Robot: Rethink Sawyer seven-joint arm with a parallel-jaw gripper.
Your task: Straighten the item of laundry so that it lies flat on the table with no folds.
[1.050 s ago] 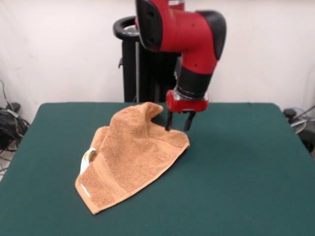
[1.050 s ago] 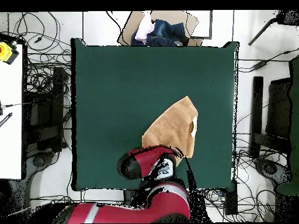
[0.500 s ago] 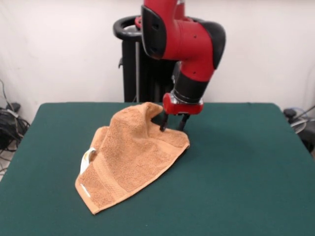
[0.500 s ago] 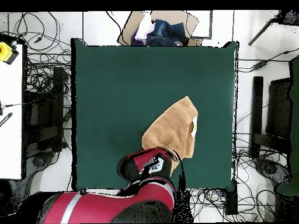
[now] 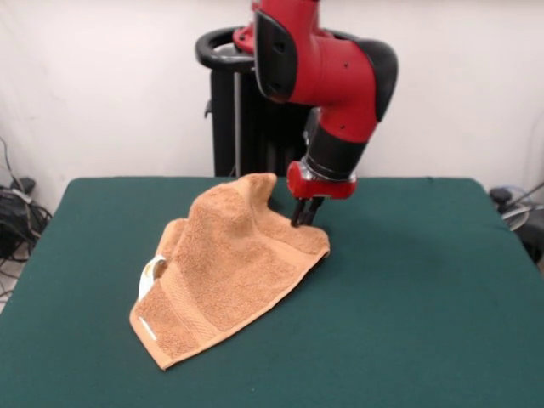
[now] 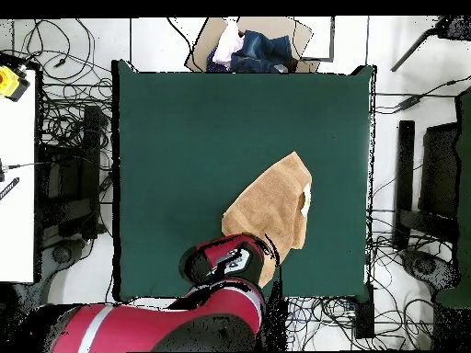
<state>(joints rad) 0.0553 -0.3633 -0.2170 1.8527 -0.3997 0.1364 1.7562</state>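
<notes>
- The orange-tan towel (image 5: 228, 268) lies crumpled on the green table (image 5: 425, 297), a little to one side of the middle and toward the edge where the robot stands.
- From the front it is bunched and folded over itself: one corner rears up into a soft peak (image 5: 255, 189) near the arm, and the rest slopes down to a flatter corner close to the camera.
- A woven border band (image 5: 183, 302) runs across that lower part, and a small white label (image 5: 151, 274) pokes out at the side edge there.
- The red and black arm (image 5: 327, 72) reaches down over the raised end of the cloth.
- Its pincer (image 5: 304, 214) has the two dark fingers pressed together on the towel's edge, just beside the peak; it looks to be pinching the cloth there.
- From above, the towel (image 6: 271, 207) shows as a slanted tan shape, one end tucked under the arm's red head (image 6: 225, 262), which hides the pincer in that view.
- Past the table's far edge in the overhead view sits a cardboard box (image 6: 248, 44) with mixed clothing in it.
- Cables (image 6: 64, 129) sprawl over the floor on both sides of the table.
</notes>
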